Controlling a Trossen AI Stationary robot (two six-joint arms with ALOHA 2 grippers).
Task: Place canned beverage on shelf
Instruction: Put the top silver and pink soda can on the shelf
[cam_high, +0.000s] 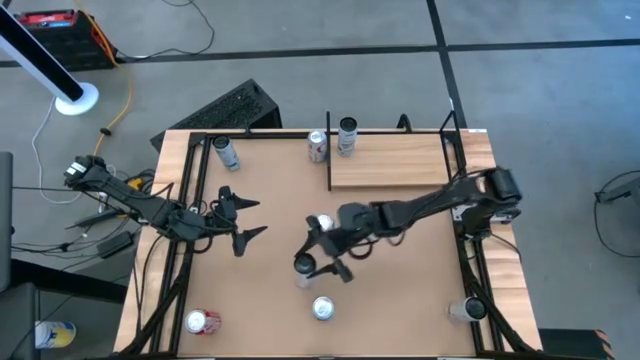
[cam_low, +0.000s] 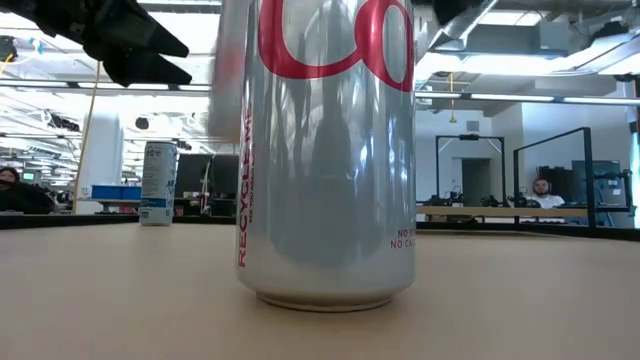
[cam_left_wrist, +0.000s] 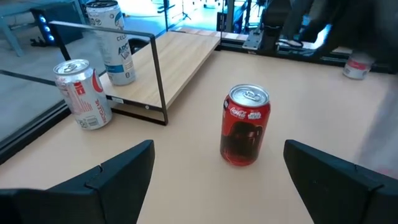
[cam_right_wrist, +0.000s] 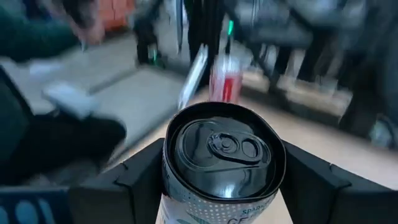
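Right fingers (cam_right_wrist: 217, 186) either side of a dark-topped can (cam_right_wrist: 222, 163) above worktop (cam_high: 270, 200) centre, gripping it. Left fingers (cam_left_wrist: 214, 180) spread wide at nine o'clock. Shelf (cam_high: 390, 160) at one o'clock.

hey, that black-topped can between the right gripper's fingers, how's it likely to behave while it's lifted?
The black-topped can looks rigid and smooth, so probably slippery. It is held off the table, tall and round; a tilted grip might tip it and let it roll. The right gripper flanks it.
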